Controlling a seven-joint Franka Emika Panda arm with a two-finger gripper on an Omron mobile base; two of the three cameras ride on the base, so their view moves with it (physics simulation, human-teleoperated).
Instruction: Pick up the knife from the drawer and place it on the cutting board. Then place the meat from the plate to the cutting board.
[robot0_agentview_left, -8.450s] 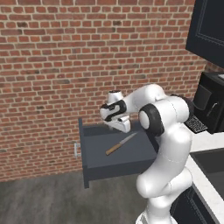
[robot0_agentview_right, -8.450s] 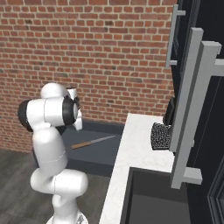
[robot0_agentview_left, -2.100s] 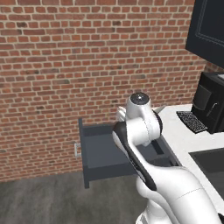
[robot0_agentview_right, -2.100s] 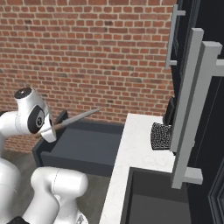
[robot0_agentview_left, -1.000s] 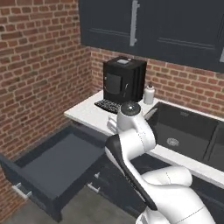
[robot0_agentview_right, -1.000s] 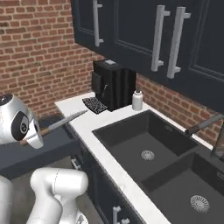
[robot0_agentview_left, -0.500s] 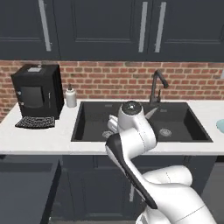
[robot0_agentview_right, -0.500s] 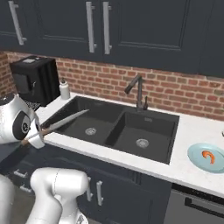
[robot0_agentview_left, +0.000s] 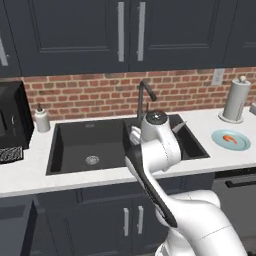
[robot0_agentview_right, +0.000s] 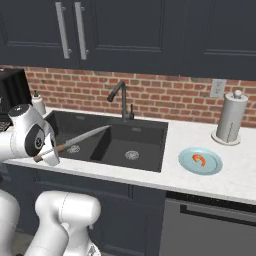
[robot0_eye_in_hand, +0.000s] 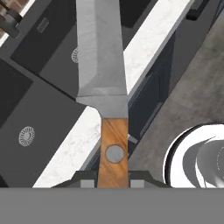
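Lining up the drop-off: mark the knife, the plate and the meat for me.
knife (robot0_eye_in_hand: 99, 52), hand view, middle of the blade.
plate (robot0_agentview_right: 214, 165), right base view, bare right rim.
meat (robot0_agentview_right: 199, 160), right base view, its curled middle.

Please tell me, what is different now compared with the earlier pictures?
The knife was lifted out of the drawer; the gripper took it by the handle. The base then drove along the counter to the sink. The gripper stays shut on the knife; the meat remains on the plate.

sink (robot0_agentview_right: 150, 150) dark, double | faucet (robot0_agentview_right: 119, 97) behind | paper-towel roll (robot0_agentview_right: 229, 122) right | coffee machine (robot0_agentview_left: 9, 117) left
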